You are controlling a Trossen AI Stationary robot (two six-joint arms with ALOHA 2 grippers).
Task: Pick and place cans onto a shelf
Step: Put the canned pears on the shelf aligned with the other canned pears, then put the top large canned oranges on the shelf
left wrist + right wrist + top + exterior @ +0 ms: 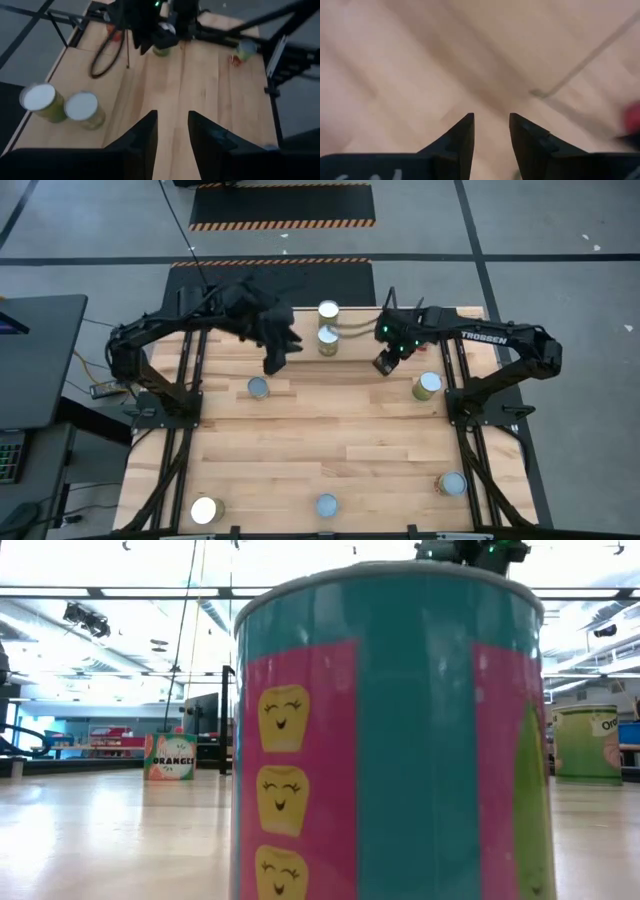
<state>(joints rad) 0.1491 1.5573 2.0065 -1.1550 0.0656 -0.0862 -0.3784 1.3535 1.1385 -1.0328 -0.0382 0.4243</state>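
Because one can [390, 730] with a teal and pink label stands right against the low camera, it fills most of that view and is cut off at the bottom. Only an orange can [172, 755] to one side and a green can [587, 743] to the other show past it.

From above, the left arm covers part of the table's [320, 440] far left. The shelf cannot be picked out with certainty from the light wood around it. A greenish object under the right arm in the left wrist view may be another can.

The light-wood table stands on a grey floor with black-and-orange striped mats [282, 206]. The low view shows a bright hall with ceiling lights.

Two cans [328, 325] stand close together at the middle of the far edge. Single cans stand left of centre [258, 387], at the right [427, 385] and along the near edge [327, 505], well apart.

The left gripper [275, 360] hangs just left of the far pair. Its fingers [145, 145] are a narrow gap apart and empty. The right gripper [385, 363] hangs to the pair's right, with its fingers [462, 142] likewise narrowly parted over bare wood.
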